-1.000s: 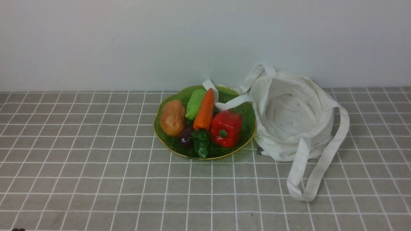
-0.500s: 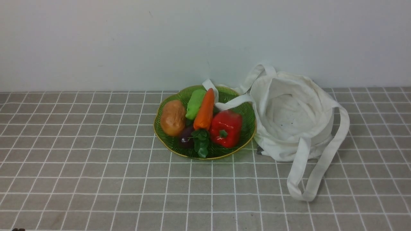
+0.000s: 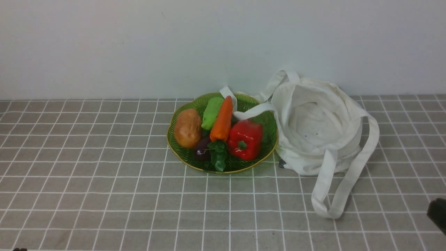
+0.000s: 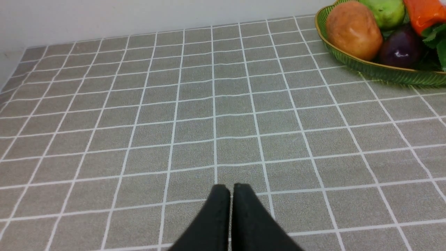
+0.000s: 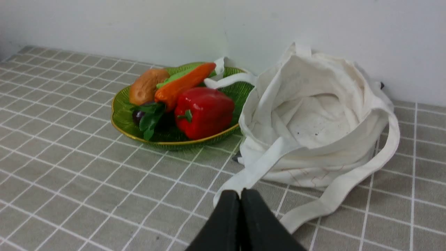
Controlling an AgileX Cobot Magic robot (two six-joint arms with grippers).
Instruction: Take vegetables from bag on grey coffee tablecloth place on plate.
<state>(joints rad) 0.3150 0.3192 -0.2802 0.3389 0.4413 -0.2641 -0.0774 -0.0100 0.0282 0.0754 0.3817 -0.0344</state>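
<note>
The green glass plate (image 3: 181,153) stands at the back middle of the grey coffee tablecloth (image 3: 104,195). On it lie the vegetables: an orange carrot (image 3: 222,118) with green leaves, a red pepper (image 3: 245,139), a brown potato (image 3: 187,127), a light green one (image 3: 211,112) and a dark purple one (image 3: 201,150). The white bag (image 3: 317,129) slumps open just right of the plate, and nothing shows inside it. One strap lies over the plate's far rim. My left gripper (image 4: 230,190) is shut and empty over bare cloth. My right gripper (image 5: 239,195) is shut, empty, in front of the bag's strap.
A pale wall runs right behind the plate and bag. A long strap loop (image 3: 331,198) of the bag trails forward over the cloth. A dark part of my right arm (image 3: 438,212) shows at the right edge of the front view.
A dark part of my right arm has come into the front view at its right edge. Plate, vegetables and bag have not moved.
</note>
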